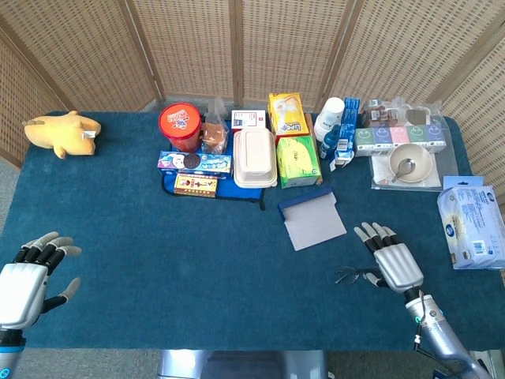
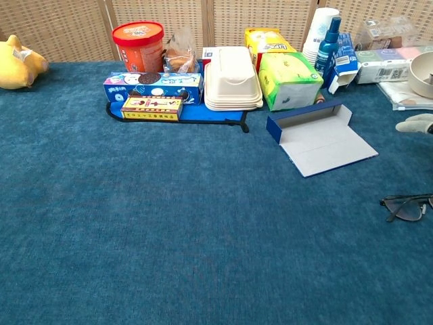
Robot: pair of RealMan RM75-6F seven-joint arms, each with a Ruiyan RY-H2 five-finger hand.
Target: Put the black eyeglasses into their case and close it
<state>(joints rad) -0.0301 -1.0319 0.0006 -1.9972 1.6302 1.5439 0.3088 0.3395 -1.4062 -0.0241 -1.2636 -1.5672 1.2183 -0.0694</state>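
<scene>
The black eyeglasses are at the front right of the blue cloth, at the thumb side of my right hand. They have travelled with the hand, and the thumb seems to nudge them along while the other fingers stay spread. The chest view shows only a fingertip of that hand at the right edge. The case is a blue box with a pale lining. It lies open and empty, left of and beyond the hand. My left hand hovers at the front left, fingers apart, holding nothing.
Along the back stand a red tub, snack boxes, a white lidded container, green tissue packs, bottles and a bowl with a spoon. A yellow plush toy lies far left. A wipes pack lies far right.
</scene>
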